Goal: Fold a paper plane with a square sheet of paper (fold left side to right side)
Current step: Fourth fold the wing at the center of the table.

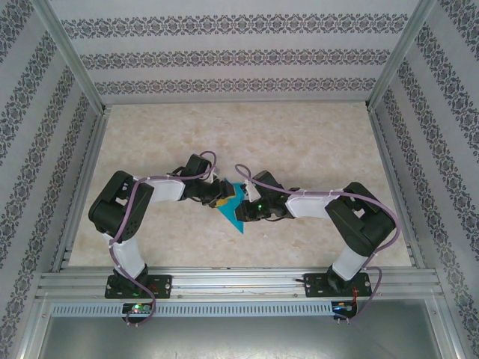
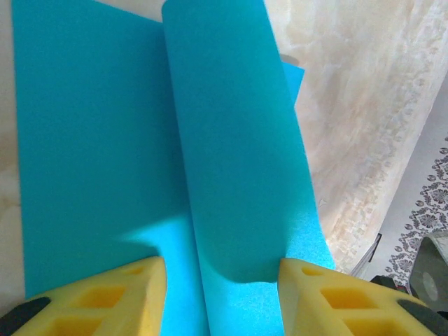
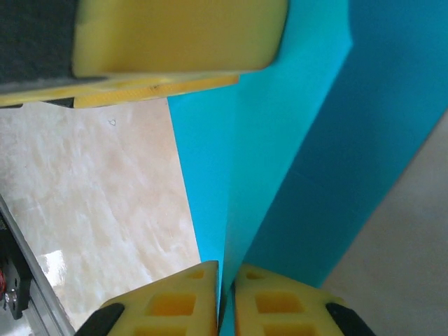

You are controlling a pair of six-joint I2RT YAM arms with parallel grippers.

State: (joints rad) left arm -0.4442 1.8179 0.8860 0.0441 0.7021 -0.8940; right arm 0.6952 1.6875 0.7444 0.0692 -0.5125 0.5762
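One sheet of teal-blue paper lies about mid-desk, between the two hands, one corner pointing towards six o'clock. It is thin, smooth and plain, partly folded: in the left wrist view a long, rounded flap curls over the flatter layer, with one small corner peeking out at one o'clock. The left hand, on the nine o'clock side of the sheet, is open, its two yellow, ribbed fingers standing apart over the paper, the flap's end between their tips. The right hand, on the three o'clock side, is barely open, its two yellow fingertips a sliver apart with a raised paper edge between them; whether they pinch it, I cannot tell. The desk is beige with a marbled look. Two jointed arms, black and pale grey, reach in from seven and five o'clock. Pale walls carry dark, lacy patterned bands beyond a metal frame.
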